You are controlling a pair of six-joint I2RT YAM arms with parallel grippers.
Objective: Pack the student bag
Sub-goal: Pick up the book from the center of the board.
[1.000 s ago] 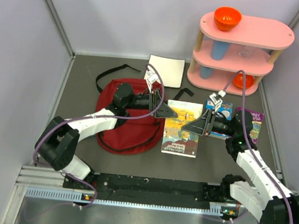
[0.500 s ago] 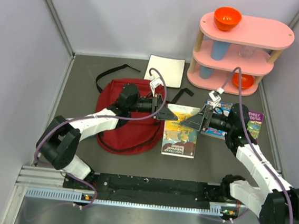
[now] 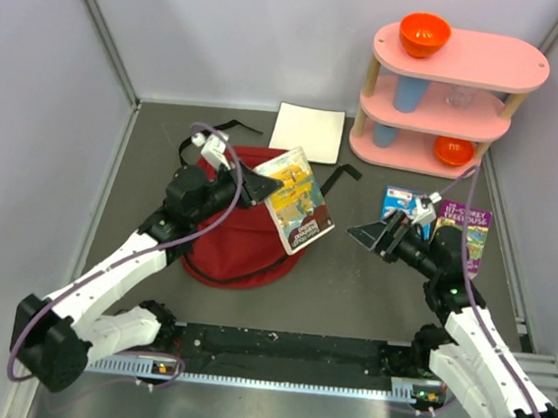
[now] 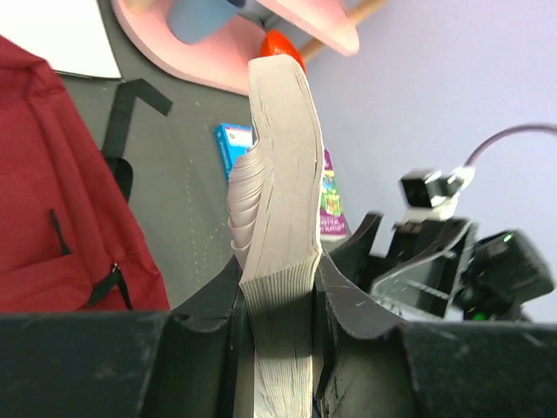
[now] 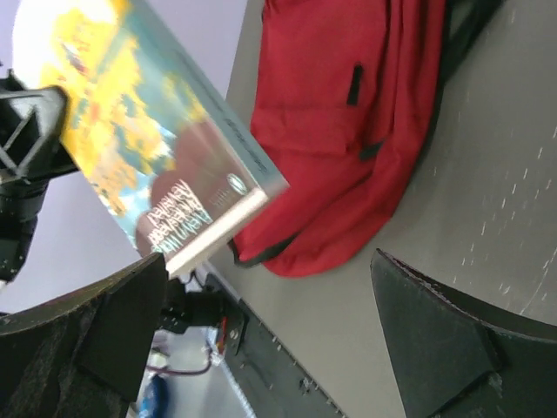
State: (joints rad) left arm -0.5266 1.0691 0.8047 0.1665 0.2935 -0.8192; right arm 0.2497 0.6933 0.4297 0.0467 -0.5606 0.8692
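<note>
On the grey desk (image 3: 350,295) the student bag (image 3: 236,246) lies flat. The left pincer (image 3: 259,180) clamps a book (image 3: 299,206) over its edge, likely for packing — the right pincer (image 3: 370,235) gapes wide, empty.

The left arm (image 3: 115,267) stretches from its base toward 1 o'clock. The left end effector (image 3: 260,182) points toward 3 o'clock, both fingers (image 4: 209,305) clamped on one edge of a paperback (image 3: 299,203). The right arm (image 3: 475,332) reaches from its base toward 11 o'clock. The right end effector (image 3: 369,236) points toward 9 o'clock, its jaws spread wide with nothing between them.
</note>
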